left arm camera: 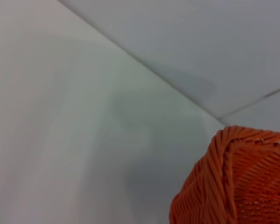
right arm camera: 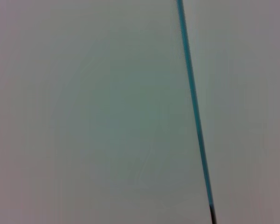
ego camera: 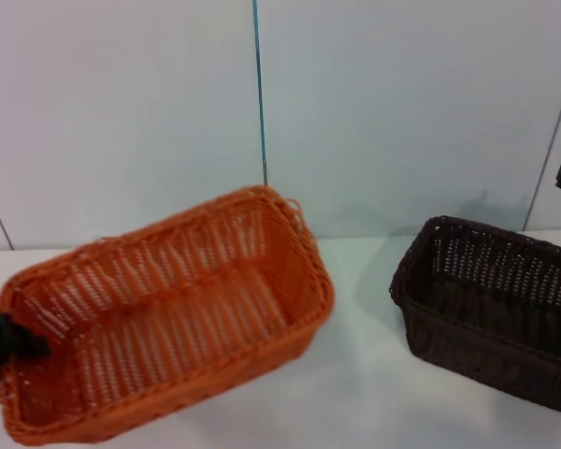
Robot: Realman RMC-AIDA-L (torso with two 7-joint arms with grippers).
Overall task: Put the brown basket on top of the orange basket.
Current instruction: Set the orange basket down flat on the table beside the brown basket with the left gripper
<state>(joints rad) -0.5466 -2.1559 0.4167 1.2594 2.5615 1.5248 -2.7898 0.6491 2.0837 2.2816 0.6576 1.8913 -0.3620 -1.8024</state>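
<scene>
The left claw (ego camera: 2, 344) is grasping the orange basket (ego camera: 168, 309)'s rim. Next, the orange basket needs setting down.

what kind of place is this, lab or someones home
Most likely a lab or test bench, not a home: a bare white table set against plain pale wall panels, with only a brown basket on it and an orange basket held above it.
</scene>
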